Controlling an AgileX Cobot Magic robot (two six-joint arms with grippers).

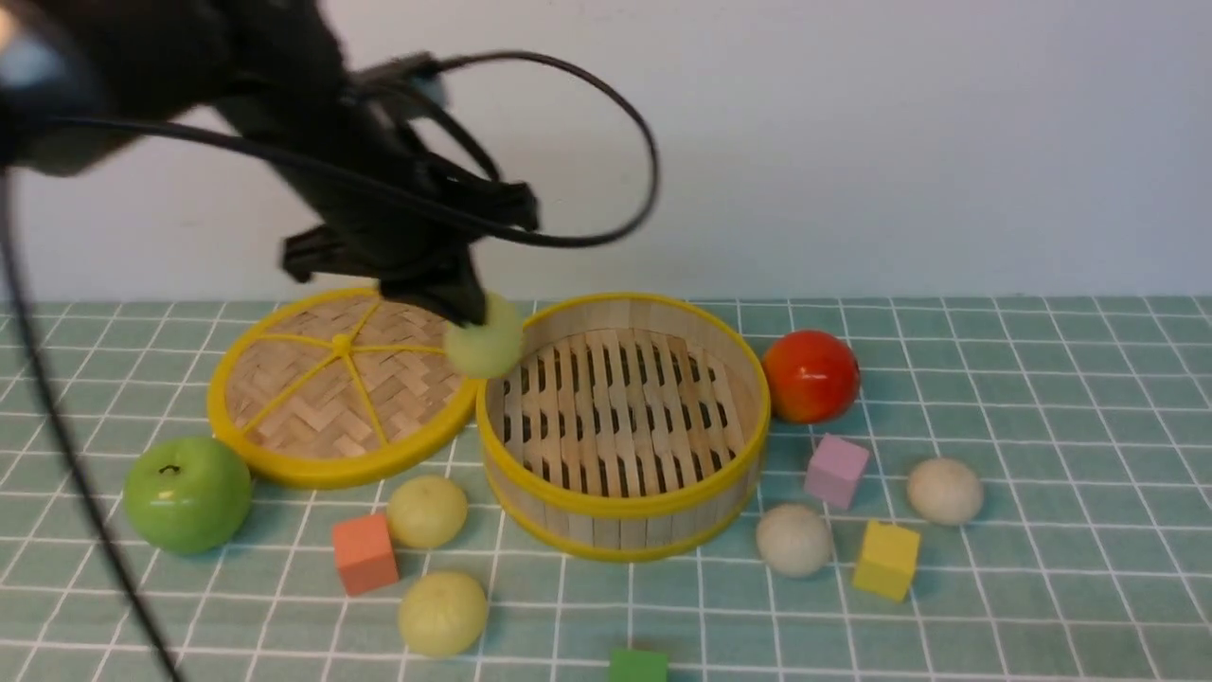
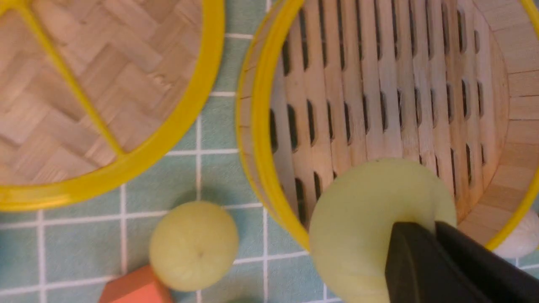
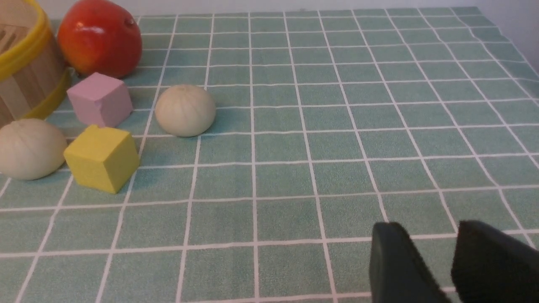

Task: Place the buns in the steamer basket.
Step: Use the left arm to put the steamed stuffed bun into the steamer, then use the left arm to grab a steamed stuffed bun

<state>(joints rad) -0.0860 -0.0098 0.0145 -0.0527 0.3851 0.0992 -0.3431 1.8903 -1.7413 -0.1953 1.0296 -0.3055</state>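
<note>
Black arm (image 1: 350, 180), looping black cable (image 1: 653, 156)

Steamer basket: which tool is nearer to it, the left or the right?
Left. The left tool holds a yellow-green bun over the left rim of the steamer basket. The right tool hangs open over bare cloth, well off to its right.

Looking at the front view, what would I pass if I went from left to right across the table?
green apple → orange cube → steamer basket → pink cube → off-white bun. The lid, the other buns and the other cubes overlap these, so they are left out.
</note>
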